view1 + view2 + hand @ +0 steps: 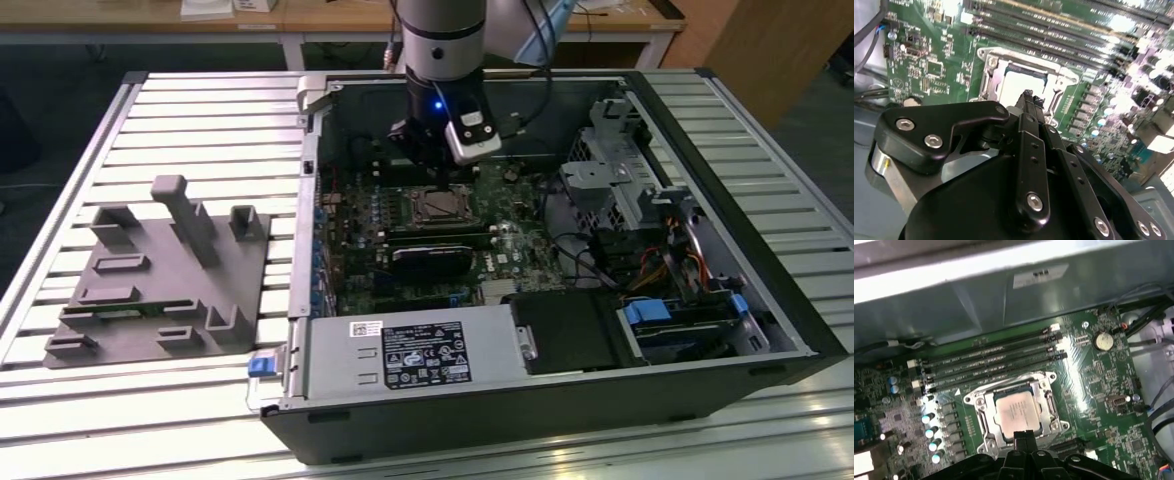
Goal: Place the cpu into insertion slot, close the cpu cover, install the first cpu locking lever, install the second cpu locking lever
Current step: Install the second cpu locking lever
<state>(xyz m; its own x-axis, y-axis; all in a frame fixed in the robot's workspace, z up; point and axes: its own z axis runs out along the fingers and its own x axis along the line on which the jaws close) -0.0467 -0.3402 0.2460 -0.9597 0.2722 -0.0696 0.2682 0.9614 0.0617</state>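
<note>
The cpu point(1015, 411), a silvery square chip, lies flat in the insertion slot point(438, 206) on the green board. The cpu cover point(1046, 385), a silvery metal frame, lies down around it, and the chip shows through its window. In the second wrist view, the cpu point(1021, 80) and the cover point(986, 75) appear just past the fingertips. My gripper point(1024, 436) hovers at one edge of the socket with its black fingers pressed together and nothing between them. From the exterior view the gripper point(438, 180) hangs just above the socket inside the open computer case.
Long black memory slots point(989, 360) run beside the socket, and a coin battery point(1102, 341) sits further along. The case walls, a power supply point(400, 355), a drive cage point(607, 180) and cables point(654, 265) surround the board. A grey fixture point(160, 270) stands on the table at the exterior view's left.
</note>
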